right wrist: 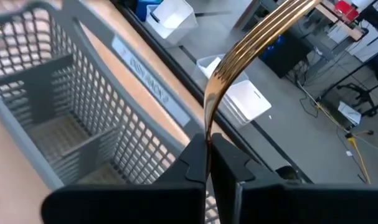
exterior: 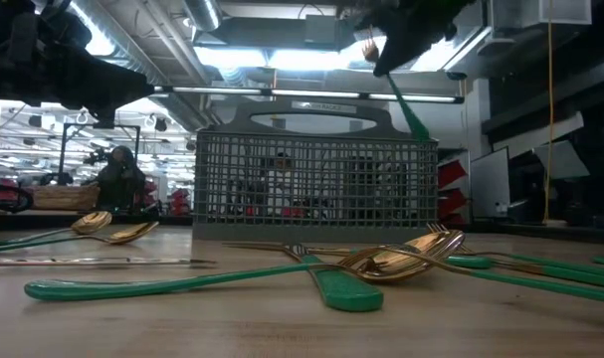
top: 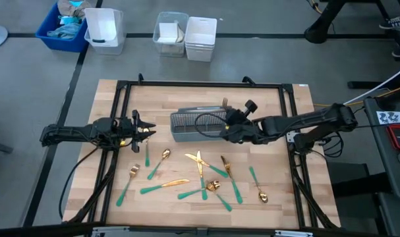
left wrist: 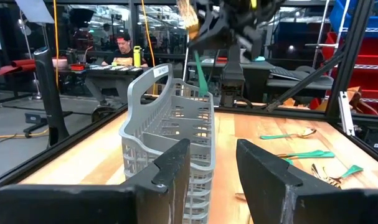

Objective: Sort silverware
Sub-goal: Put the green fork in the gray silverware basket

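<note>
The right fingers [right wrist: 208,163] pinch tight on a fork [right wrist: 238,62]. Its gold prongs stick up and its green handle points down. The fork hangs just above the grey caddy [top: 198,125], over the end nearest the right arm. The left fingers [left wrist: 201,180] are spread apart and hold nothing. They wait near the other end of the caddy. The rest of the silverware [top: 200,174] lies spread out on the tabletop [top: 285,197] in front of the caddy: forks, spoons and knives with gold heads and green handles.
</note>
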You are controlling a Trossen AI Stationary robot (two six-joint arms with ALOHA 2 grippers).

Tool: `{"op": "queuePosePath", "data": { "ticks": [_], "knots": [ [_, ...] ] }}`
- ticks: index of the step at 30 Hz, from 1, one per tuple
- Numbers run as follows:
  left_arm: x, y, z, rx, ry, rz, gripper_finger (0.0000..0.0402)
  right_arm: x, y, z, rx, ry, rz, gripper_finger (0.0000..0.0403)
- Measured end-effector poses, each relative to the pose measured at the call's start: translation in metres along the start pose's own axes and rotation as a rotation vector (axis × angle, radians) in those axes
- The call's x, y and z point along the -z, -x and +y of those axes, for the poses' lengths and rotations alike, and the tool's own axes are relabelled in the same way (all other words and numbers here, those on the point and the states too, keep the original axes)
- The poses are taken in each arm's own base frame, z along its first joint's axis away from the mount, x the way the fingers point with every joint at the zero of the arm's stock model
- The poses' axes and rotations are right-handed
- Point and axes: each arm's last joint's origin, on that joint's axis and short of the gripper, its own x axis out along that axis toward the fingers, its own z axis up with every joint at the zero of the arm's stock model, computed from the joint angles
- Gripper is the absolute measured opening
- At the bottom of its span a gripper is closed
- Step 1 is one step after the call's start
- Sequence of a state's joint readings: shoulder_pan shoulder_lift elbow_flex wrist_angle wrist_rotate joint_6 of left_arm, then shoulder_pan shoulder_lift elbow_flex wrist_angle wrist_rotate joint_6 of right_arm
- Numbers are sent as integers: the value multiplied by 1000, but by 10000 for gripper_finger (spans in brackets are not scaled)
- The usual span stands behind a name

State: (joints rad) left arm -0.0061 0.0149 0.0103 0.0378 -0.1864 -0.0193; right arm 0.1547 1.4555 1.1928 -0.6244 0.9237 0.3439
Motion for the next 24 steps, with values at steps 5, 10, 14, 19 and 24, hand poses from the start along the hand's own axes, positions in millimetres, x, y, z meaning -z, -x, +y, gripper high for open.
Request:
{"op": "queuePosePath", "data": {
  "ticks": [5, 10, 14, 19, 24],
  "knots": [
    [0, 0, 0, 0, 13, -1, 123, 16, -8, 7, -2, -3, -3, 20],
    [0, 0, 0, -12, 44, -1, 123, 25, -11, 8, -7, 23, 20, 25],
    [-1, 0, 1, -20, 63, 2, 123, 27, -12, 8, -13, 30, 27, 27],
    [-8, 2, 1, -21, 59, 19, 123, 27, -12, 9, -21, 30, 30, 46],
    [-19, 10, 2, -32, 112, 136, 123, 27, -12, 9, -35, 29, 35, 87]
  ]
}}
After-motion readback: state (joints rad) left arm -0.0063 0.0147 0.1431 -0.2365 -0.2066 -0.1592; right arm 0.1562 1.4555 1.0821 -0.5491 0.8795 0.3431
